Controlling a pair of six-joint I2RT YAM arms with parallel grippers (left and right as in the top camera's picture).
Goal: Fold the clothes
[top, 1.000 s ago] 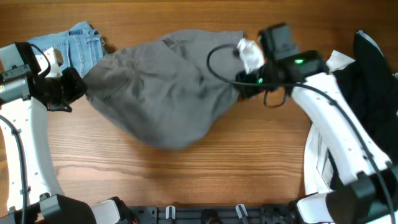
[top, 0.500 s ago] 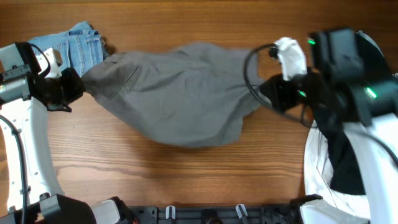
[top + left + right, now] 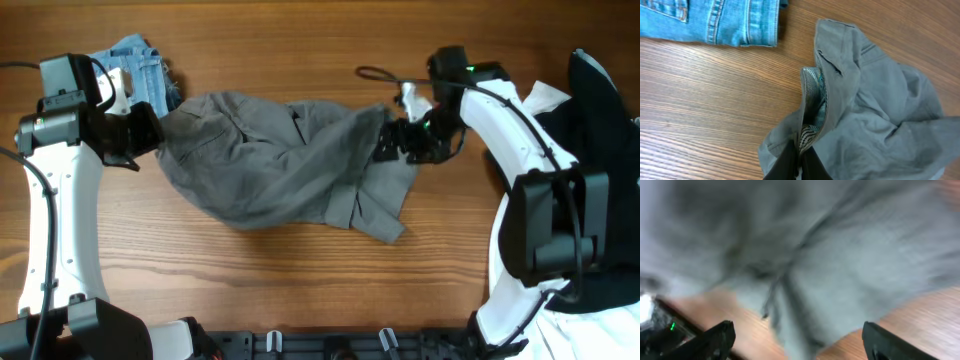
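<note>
Shifted: grey shorts (image 3: 280,160), now bunched mid-frame, long axis left-right between your arms. Left gripper (image 3: 801,155) pinches their left end; right gripper (image 3: 797,332) gapes wide at the rumpled right end.

No words, labels, brands or numbers can be read in any view. The grey shorts (image 3: 290,165), the denim shorts (image 3: 715,20) beside them and the wooden surface (image 3: 300,270) carry no legible marking.
</note>
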